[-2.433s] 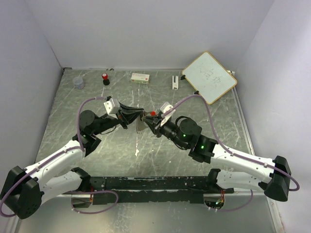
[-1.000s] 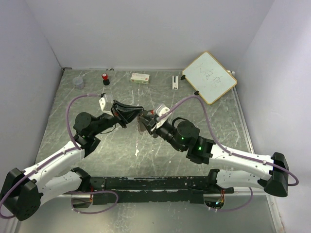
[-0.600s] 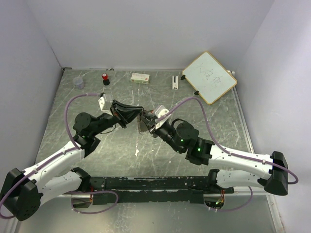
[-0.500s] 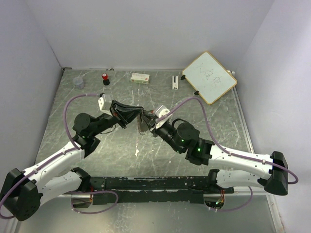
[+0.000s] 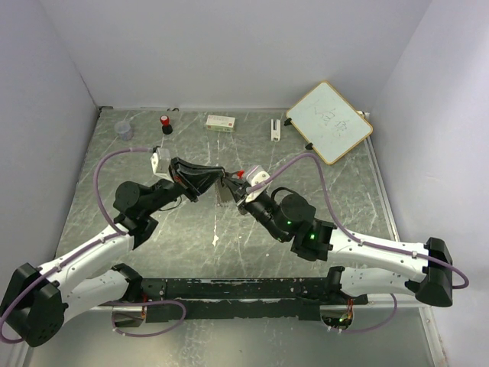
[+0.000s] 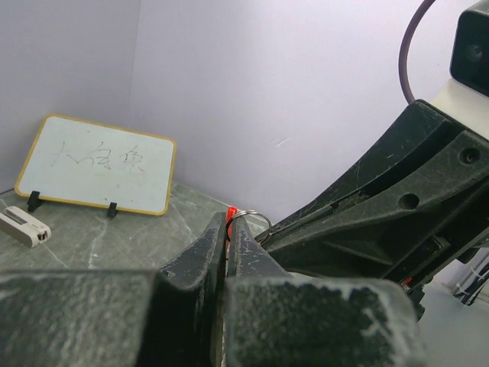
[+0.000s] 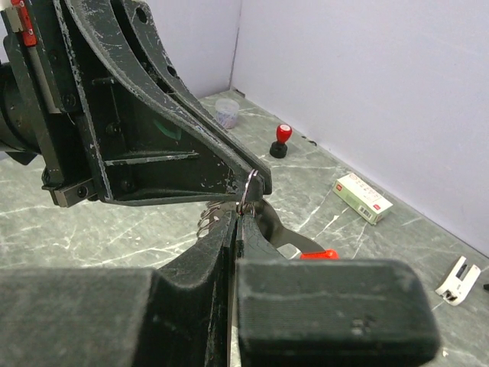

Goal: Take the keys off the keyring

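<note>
both my left gripper point(image 6: 229, 223) and right gripper point(image 7: 236, 220) are clamped on the keyring point(image 7: 246, 195), so if that thin wire slips the keys point(image 7: 210, 219) drop still attached

Soft, even light; mild sheen on the table point(image 5: 367, 199); left gripper point(image 6: 229, 222) jaws seemingly out of focus.

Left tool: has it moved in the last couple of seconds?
Yes. The left tool swung its back end left, now lining up below the red-capped bottle, while its tip stays clamped on the keyring.
</note>
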Robot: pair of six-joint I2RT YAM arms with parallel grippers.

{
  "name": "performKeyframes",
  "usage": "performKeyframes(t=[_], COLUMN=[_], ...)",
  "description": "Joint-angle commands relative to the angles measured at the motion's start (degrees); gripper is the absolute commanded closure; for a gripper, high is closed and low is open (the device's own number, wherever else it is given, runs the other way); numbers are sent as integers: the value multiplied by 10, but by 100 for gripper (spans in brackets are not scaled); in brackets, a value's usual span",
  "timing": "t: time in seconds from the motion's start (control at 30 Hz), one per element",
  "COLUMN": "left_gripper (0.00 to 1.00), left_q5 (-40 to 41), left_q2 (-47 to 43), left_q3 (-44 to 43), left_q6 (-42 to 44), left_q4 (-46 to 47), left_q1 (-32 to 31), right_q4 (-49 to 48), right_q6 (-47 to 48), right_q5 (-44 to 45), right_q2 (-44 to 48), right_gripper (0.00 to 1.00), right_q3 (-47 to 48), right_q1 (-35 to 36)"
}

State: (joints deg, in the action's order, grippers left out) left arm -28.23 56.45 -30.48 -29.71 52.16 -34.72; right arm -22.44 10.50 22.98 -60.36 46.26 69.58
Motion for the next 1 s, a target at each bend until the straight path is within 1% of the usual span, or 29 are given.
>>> performKeyframes(t=[0.0, 0.37, 0.63, 0.77, 0.9, 0.97], left_gripper=[93, 93, 93, 93, 93, 93], left_q5=[-3, -6, -22, -19, -10, -7], left_q2=[7, 28, 13, -4, -16, -16], left_q3=[1, 6, 7, 9, 7, 6], left_q6=[-45, -111, -143, -141, -127, -123], left_q4=[86, 174, 187, 175, 152, 151], left_q1=[-7, -7, -7, -7, -7, -7], right_q4=[-2, 6, -1, 19, 55, 59], right_q6=[-1, -4, 17, 25, 18, 19], right_q5=[6, 24, 84, 130, 137, 132], right_q2=[-10, -15, -17, -32, -39, -34], right_gripper=[100, 100, 100, 100, 87, 82], right_q3=[-8, -17, -23, -11, 7, 12], right_q1=[5, 11, 10, 10, 13, 17])
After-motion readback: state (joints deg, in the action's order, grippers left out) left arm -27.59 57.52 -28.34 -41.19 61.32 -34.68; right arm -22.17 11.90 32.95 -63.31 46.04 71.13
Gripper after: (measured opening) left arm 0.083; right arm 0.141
